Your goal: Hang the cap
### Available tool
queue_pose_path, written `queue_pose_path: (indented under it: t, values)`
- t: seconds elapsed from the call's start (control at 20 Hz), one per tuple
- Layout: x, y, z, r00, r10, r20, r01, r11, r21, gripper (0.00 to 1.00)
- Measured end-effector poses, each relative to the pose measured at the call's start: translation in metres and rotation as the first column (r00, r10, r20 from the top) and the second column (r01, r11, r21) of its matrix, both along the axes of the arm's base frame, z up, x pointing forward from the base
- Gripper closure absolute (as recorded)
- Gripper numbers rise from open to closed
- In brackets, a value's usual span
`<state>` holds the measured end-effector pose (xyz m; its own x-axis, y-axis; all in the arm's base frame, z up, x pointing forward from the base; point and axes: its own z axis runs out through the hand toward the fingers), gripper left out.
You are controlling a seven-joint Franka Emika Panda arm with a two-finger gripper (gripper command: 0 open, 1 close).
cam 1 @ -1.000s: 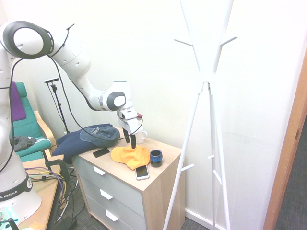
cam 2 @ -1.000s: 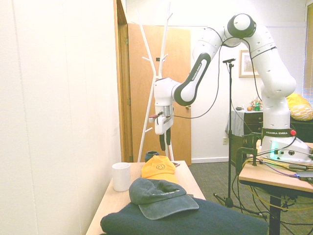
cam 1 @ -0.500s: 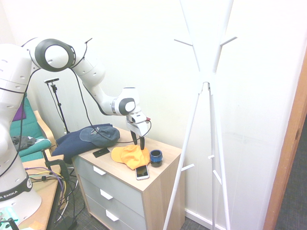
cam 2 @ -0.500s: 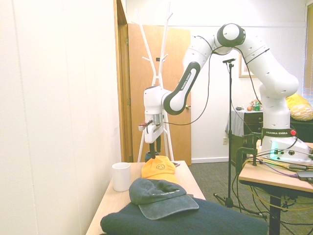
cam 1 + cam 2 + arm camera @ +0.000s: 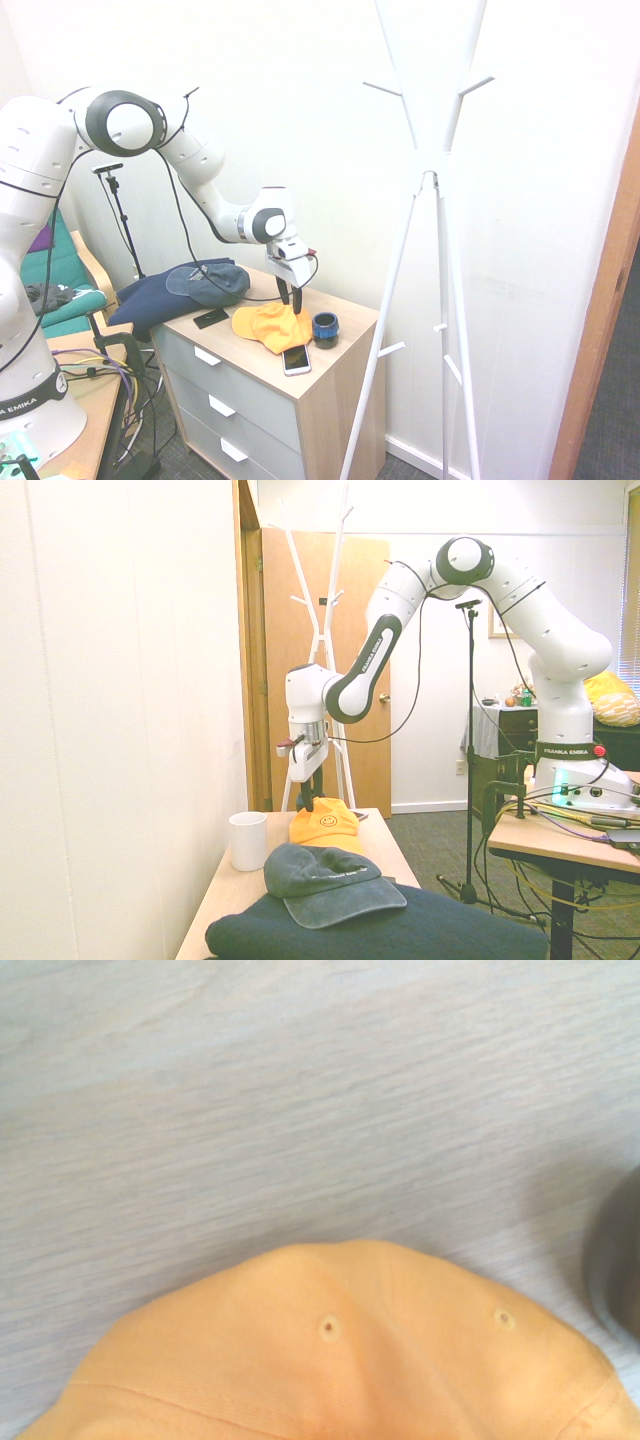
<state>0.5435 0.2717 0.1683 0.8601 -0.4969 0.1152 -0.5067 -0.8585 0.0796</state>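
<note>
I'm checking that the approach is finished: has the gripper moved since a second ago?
Yes. The gripper has come down and shifted toward the white coat stand, now at the back of the orange cap on the dresser.

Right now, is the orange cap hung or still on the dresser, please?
On the dresser: the cap lies flat beside a phone.

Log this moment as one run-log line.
phase: reaching for cap | gripper: pointing down at orange cap, jaws not clearly readable | cap: flat on dresser top, not lifted | coat stand: bare
</note>
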Motion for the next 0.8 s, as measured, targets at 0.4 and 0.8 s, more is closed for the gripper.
queue_pose_path:
  t: [0.4,0.8]
  values:
    - [0.0023,-0.0054,-0.0005,1.000,-0.008,0.001,0.008,1.000,-0.008,1.00]
    - [0.0038,-0.0093,-0.0009,1.000,-0.016,0.001,0.016,1.000,-0.011,1.00]
